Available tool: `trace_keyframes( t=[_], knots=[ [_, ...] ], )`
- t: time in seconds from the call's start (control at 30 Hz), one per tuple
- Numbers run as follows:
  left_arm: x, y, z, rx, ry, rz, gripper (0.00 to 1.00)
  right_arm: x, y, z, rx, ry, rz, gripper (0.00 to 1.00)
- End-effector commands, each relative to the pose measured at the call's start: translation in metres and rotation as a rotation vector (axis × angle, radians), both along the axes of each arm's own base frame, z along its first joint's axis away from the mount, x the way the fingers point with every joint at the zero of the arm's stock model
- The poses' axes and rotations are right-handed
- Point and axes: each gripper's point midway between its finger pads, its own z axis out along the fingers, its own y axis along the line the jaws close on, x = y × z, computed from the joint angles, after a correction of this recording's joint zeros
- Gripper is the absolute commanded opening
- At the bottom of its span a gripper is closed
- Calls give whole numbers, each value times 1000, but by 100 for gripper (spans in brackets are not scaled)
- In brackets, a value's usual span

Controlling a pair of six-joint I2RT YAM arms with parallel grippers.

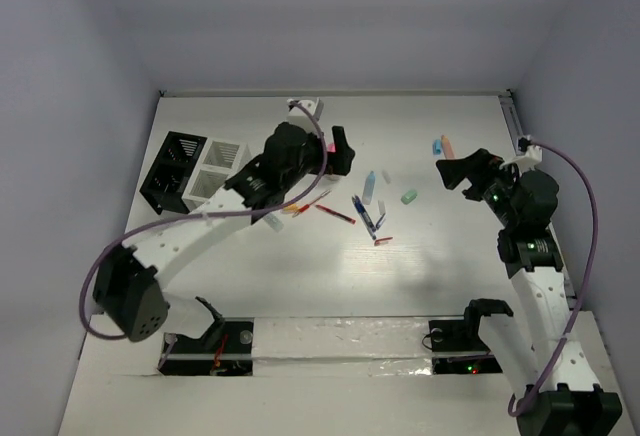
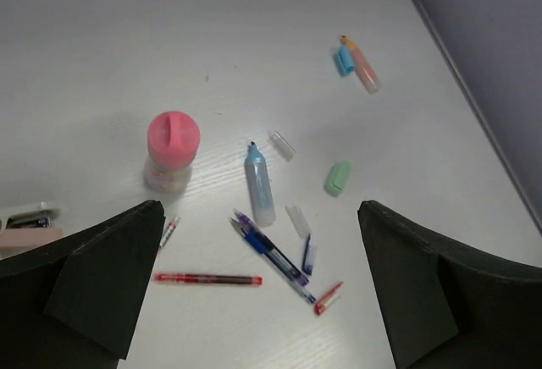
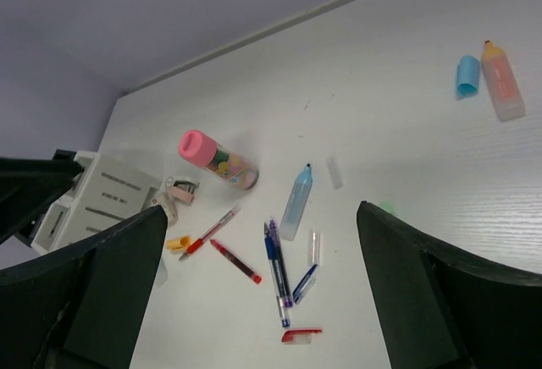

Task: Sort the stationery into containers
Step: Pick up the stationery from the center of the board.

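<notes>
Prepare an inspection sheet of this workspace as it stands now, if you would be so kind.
Surface: white table, no spills seen.
Job's things: red pen, blue pens, blue highlighter, orange highlighter, mint eraser and pink-topped tube loose mid-table; black box and white box adjoining, far left.
Clutter: nothing seen.
Grippers: left gripper and right gripper open, empty.
Cables: left cable and right cable loop along the arms.
Surroundings: pale walls on three sides.

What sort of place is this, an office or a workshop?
Probably a robot test booth: white table boxed in by plain grey walls, left arm and right arm bolted at its edge, pens scattered about.
</notes>
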Motion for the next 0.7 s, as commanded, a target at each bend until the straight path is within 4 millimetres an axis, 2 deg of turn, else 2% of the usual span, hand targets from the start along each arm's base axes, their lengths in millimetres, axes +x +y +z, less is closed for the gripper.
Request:
trace_keyframes(
  t=[0.0, 0.03, 0.07, 0.1, 0.23, 0.5, 0.67],
  knots=[
    [26, -6, -7, 93, 4, 53, 99, 1, -3, 18, -21, -97, -34, 100],
    [31, -7, -11, 112, 11, 71, 99, 0, -3, 18, -24, -96, -35, 100],
    [33, -7, -22, 153, 32, 86, 99, -1, -3, 19, -26, -96, -35, 100],
    [45, -6, -31, 201, 36, 127, 99, -1, -3, 19, -29, -97, -35, 100],
    [72, -7, -72, 357, 78, 183, 99, -3, -2, 19, -29, -96, -26, 100],
    [97, -21, -105, 440, 88, 194, 99, -4, 2, 17, -29, -88, -2, 100],
    [111, -16, -116, 433, 98, 204, 98, -4, 5, 16, -28, -83, 16, 100]
  ],
)
